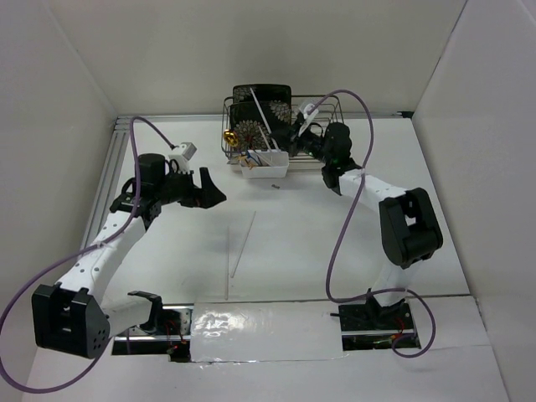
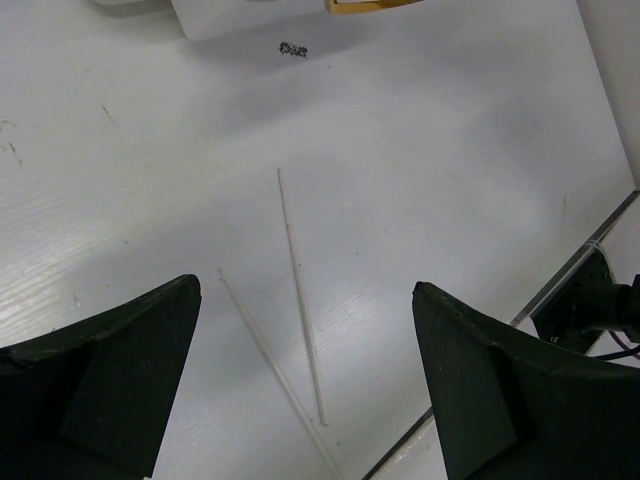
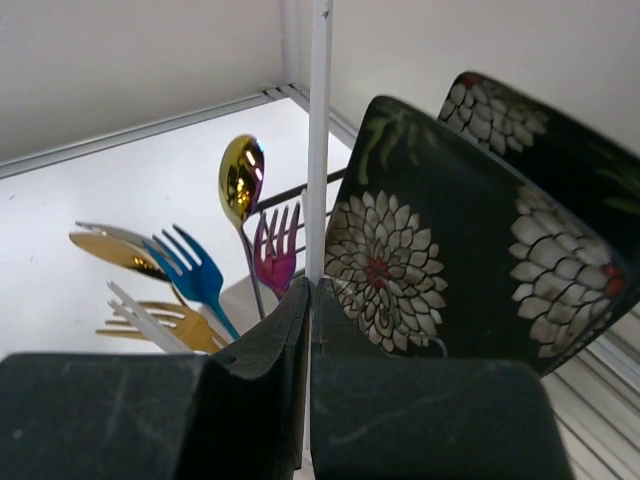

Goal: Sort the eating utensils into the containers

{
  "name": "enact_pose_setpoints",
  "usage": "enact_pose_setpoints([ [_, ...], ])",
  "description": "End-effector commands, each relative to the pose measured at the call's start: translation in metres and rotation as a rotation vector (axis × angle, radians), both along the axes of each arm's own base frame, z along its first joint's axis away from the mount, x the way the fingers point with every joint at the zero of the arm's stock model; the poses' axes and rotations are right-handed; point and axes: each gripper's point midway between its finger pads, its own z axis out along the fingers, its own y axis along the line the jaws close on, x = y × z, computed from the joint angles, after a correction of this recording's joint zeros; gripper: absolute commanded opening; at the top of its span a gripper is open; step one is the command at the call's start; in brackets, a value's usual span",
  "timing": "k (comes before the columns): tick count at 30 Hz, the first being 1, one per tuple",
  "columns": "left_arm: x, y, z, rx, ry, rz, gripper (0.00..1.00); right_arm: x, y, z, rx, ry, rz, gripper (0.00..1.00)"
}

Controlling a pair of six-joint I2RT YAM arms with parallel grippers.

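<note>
Right gripper: jaws clenched on a thin white chopstick, held upright. It rises straight above the fingertips, and its lower end is hidden behind the fingers. The gripper sits at the far side of the table, over the white caddy and just in front of the wire rack.

Caddy contents, seen from the right wrist: a gold spoon, a blue fork and a pink fork, all standing handle-down, with further gold pieces to the left. Two black floral plates stand on edge in the rack just beside the held chopstick.

Left gripper: jaws released and spread wide, holding nothing, above the table and well apart from the caddy.

Two more chopsticks lie flat on the table below the left gripper, their near ends closer together than their far ends. A small dark speck lies on the table just in front of the caddy.
</note>
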Motion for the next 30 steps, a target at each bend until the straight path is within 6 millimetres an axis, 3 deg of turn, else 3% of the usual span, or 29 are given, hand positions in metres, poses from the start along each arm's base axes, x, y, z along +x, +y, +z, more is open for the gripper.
enact_pose_setpoints([
  [1, 0.007, 0.0, 0.015, 0.016, -0.066, -0.038, 1.0, -0.005, 0.001, 0.006, 0.039, -0.112, 0.045, 0.0],
  [4, 0.01, -0.001, 0.02, 0.002, -0.092, -0.05, 1.0, -0.003, 0.0, 0.003, 0.031, -0.139, 0.041, 0.0],
  [8, 0.011, 0.002, 0.021, -0.005, -0.1, -0.046, 1.0, -0.001, -0.01, -0.024, 0.015, -0.1, 0.012, 0.0],
  [10, 0.009, 0.004, 0.02, 0.003, -0.101, -0.05, 1.0, -0.003, -0.013, -0.028, 0.018, -0.091, -0.006, 0.01],
  [13, 0.008, 0.006, 0.026, 0.009, -0.123, -0.052, 1.0, -0.001, -0.018, -0.029, 0.018, -0.063, -0.028, 0.3],
  [14, 0.008, 0.005, 0.027, 0.008, -0.125, -0.055, 1.0, 0.0, -0.02, -0.027, 0.02, -0.055, -0.041, 0.49],
  [18, 0.008, 0.003, 0.027, -0.013, -0.108, -0.055, 1.0, -0.005, -0.02, -0.005, 0.039, -0.038, -0.043, 0.61],
  [19, 0.007, 0.002, 0.026, -0.026, -0.091, -0.05, 1.0, -0.004, -0.024, -0.008, 0.035, 0.0, -0.065, 0.63],
  [20, 0.008, 0.003, 0.023, -0.023, -0.077, -0.032, 1.0, -0.007, -0.026, 0.012, 0.059, -0.012, -0.076, 0.66],
  [22, 0.011, 0.01, 0.012, 0.001, -0.032, 0.027, 1.0, -0.005, -0.036, 0.016, 0.089, 0.077, -0.145, 0.71],
  [25, 0.011, 0.017, -0.012, 0.034, 0.059, 0.096, 0.97, -0.018, -0.053, 0.05, 0.148, 0.139, -0.243, 0.74],
  [26, 0.013, 0.022, -0.022, 0.075, 0.087, 0.148, 0.97, -0.02, -0.064, 0.03, 0.115, 0.241, -0.322, 0.75],
  [27, 0.008, 0.021, -0.038, 0.104, 0.157, 0.165, 0.97, -0.028, -0.072, 0.035, 0.123, 0.276, -0.362, 0.75],
  [28, 0.007, 0.021, -0.047, 0.123, 0.192, 0.184, 0.96, -0.035, -0.079, 0.027, 0.132, 0.341, -0.408, 0.77],
  [29, 0.006, 0.022, -0.053, 0.137, 0.225, 0.228, 0.93, -0.044, -0.088, 0.001, 0.089, 0.445, -0.473, 0.77],
  [30, 0.002, 0.019, -0.062, 0.155, 0.269, 0.244, 0.92, -0.058, -0.09, -0.009, 0.102, 0.516, -0.492, 0.77],
])
